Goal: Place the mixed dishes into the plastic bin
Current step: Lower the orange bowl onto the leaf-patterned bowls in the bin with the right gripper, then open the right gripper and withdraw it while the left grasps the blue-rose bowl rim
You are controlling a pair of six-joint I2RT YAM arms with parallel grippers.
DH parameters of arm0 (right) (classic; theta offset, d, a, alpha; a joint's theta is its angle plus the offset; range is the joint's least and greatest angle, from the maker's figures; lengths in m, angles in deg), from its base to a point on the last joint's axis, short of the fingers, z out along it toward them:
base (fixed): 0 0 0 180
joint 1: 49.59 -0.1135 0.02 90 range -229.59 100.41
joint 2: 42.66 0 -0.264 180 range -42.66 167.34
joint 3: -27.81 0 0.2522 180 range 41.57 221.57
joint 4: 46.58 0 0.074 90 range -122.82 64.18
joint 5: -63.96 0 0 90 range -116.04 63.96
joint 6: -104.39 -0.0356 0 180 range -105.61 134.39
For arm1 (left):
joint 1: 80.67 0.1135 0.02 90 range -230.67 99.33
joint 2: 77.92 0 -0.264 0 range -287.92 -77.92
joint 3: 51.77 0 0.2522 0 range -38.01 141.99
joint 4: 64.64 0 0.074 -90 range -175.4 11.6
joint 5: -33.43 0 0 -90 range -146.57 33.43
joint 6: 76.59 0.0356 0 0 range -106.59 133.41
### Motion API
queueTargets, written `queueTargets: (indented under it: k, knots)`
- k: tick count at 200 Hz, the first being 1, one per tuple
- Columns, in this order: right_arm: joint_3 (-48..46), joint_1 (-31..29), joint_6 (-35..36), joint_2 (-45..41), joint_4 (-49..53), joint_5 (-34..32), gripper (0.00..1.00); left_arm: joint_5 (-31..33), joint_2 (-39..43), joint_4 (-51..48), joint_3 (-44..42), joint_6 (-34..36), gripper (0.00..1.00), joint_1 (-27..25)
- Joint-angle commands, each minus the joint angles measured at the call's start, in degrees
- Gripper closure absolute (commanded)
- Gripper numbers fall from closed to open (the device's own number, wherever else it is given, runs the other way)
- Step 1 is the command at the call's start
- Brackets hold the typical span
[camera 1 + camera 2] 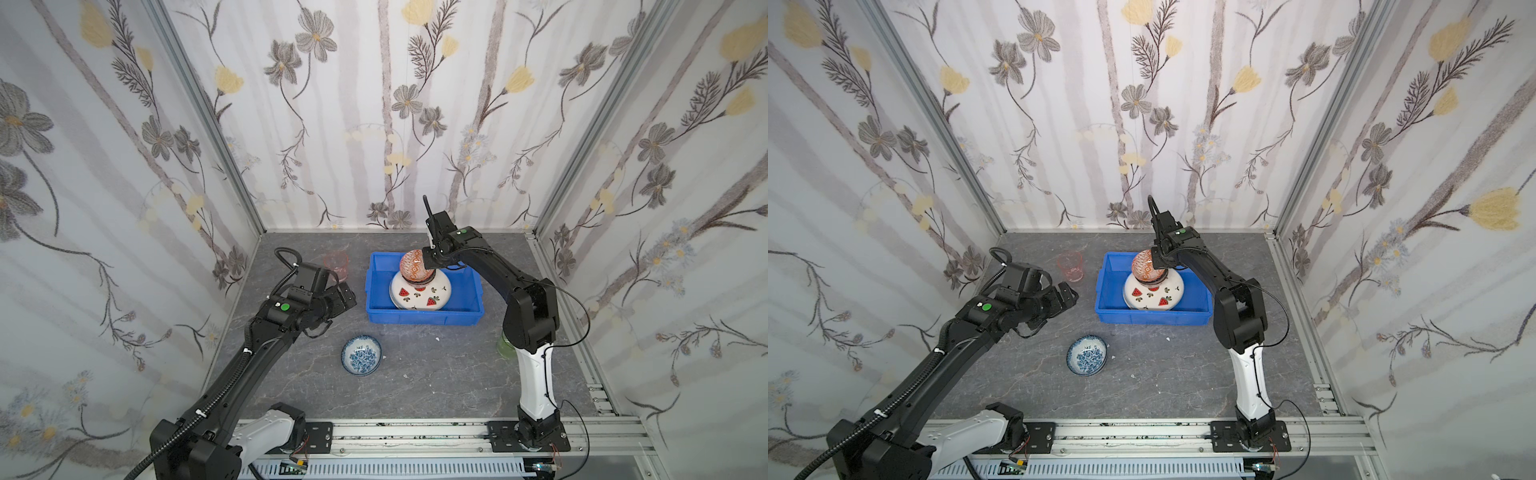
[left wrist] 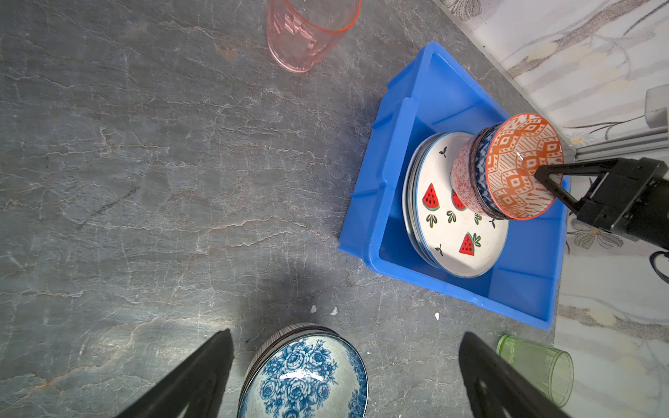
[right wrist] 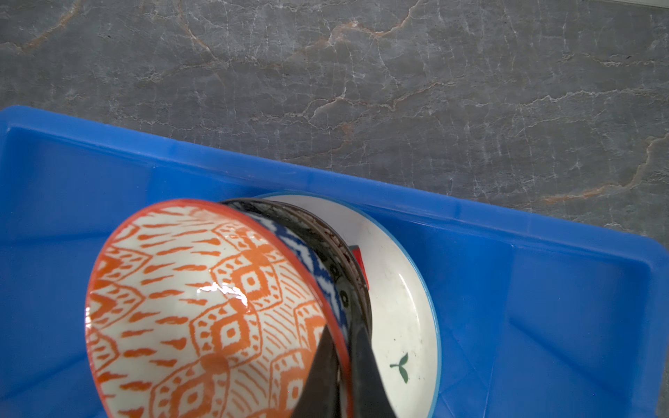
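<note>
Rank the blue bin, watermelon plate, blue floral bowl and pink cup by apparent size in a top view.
Largest to smallest: blue bin, watermelon plate, blue floral bowl, pink cup. The cup sits farther back, yet looks smallest.

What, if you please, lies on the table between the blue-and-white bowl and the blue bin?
Bare grey tabletop, with only a few tiny white specks. The left wrist view shows it best: the blue-and-white bowl and the blue bin stand apart.

In a top view you get just a sliver of translucent green plastic cup (image 1: 503, 348) behind the black right arm (image 1: 532, 316).
</note>
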Motion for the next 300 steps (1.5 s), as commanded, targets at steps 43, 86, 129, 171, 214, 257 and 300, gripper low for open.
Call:
queueTargets:
  k: [43,86,129,171,214,257,300]
  knots:
    - [-2.0,0.0,0.2,-1.9,-2.3,-2.5,0.82,-0.1,0.4,1.3,-0.3,0.3,0.0,0.1]
    - [-3.2,-0.3,0.0,-3.2,-3.5,-3.5,0.73,-0.3,0.9,1.3,-0.7,0.0,0.0,0.1]
    - [-3.6,-0.4,0.0,-3.8,-3.7,-4.1,0.61,-0.4,1.4,1.3,-0.9,-0.1,0.0,0.1]
    - [-5.4,-0.9,-0.2,-7.4,-4.7,-3.9,0.48,-0.1,2.4,1.1,-3.1,-0.4,0.0,0.2]
    - [-11.6,-2.4,-0.4,-16.1,-6.2,-2.1,0.0,-4.4,3.9,-0.4,-8.5,-0.2,0.0,0.3]
    - [-24.7,-4.2,-1.7,-27.5,-10.4,1.2,0.0,-4.1,8.3,-6.2,-14.2,-2.4,0.0,-2.2]
    - [-40.4,-4.1,-6.6,-39.2,-18.7,7.5,0.0,-3.4,12.6,-6.3,-20.2,-9.8,0.09,-9.2]
